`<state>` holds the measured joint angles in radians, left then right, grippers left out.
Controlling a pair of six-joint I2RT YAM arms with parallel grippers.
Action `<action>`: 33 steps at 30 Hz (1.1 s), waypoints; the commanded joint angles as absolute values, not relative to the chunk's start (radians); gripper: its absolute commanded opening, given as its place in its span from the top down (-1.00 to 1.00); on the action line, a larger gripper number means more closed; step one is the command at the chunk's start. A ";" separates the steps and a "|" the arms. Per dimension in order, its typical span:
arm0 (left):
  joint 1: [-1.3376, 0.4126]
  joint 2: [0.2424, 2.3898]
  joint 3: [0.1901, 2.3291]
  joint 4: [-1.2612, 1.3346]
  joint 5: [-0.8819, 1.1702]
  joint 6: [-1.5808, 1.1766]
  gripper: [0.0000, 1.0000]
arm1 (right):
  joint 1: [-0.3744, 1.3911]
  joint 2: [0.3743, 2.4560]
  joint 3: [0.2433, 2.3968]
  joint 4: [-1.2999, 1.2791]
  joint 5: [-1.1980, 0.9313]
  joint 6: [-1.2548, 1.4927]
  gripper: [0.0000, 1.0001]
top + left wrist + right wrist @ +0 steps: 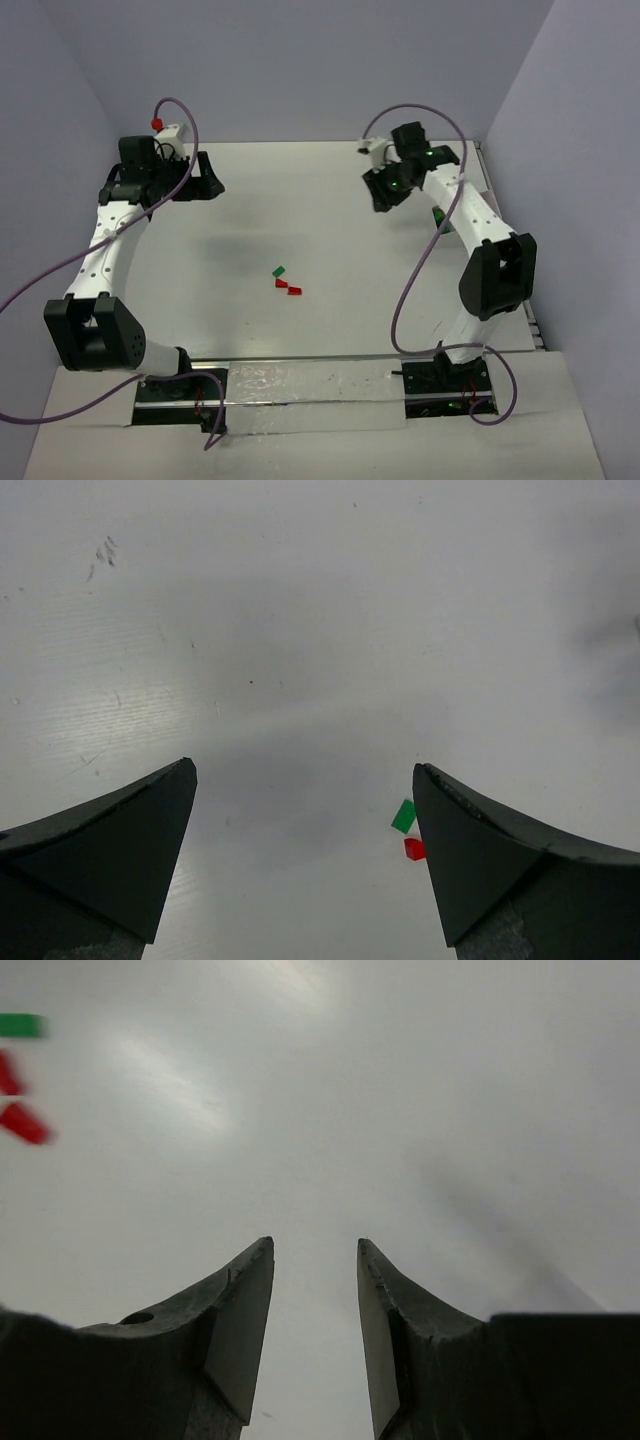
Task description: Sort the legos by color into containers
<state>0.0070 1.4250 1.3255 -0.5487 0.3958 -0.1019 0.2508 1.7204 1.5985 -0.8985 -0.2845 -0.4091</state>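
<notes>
Three legos lie near the middle of the white table (330,230): a green one (279,270) and two red ones (283,283) (295,291). My left gripper (203,182) hangs at the far left, open wide and holding nothing. Its wrist view shows the green lego (404,816) and a red lego (414,849) beside the right finger (480,860), well beyond the gripper (305,767). My right gripper (383,193) hangs right of the middle, its jaws a little apart with only bare table between them (315,1243). The green lego (20,1026) and the red legos (25,1123) sit far left in its view. The containers are partly hidden behind my right arm.
Purple cables run along both arms, one ending in a small red cap (156,122) at the back left. Grey walls close in the table at the back and on both sides. A shiny taped strip (300,385) joins the two arm bases at the near edge.
</notes>
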 commanded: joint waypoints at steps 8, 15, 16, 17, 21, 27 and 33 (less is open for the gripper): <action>0.162 1.434 1.391 -0.576 0.573 -0.158 -0.98 | 0.714 1.833 1.567 -0.668 -0.407 -0.155 -0.10; 0.169 1.435 1.377 -0.572 0.563 -0.160 -0.99 | 0.873 1.993 1.678 -0.699 -0.283 -0.093 -0.60; 0.170 1.436 1.378 -0.572 0.561 -0.160 -0.98 | 0.885 2.023 1.695 -0.707 -0.262 -0.087 -0.60; 0.172 1.436 1.379 -0.572 0.560 -0.160 -0.98 | 0.896 2.049 1.710 -0.710 -0.244 -0.081 -0.61; 0.172 1.436 1.378 -0.571 0.561 -0.160 -0.98 | 0.907 2.114 1.760 -0.728 -0.204 -0.071 -0.63; 0.172 1.442 1.376 -0.571 0.556 -0.162 -0.98 | 0.907 2.206 1.844 -0.737 -0.153 -0.065 -0.61; 0.172 1.443 1.374 -0.571 0.549 -0.160 -0.99 | 0.908 2.257 1.886 -0.742 -0.114 -0.060 -0.53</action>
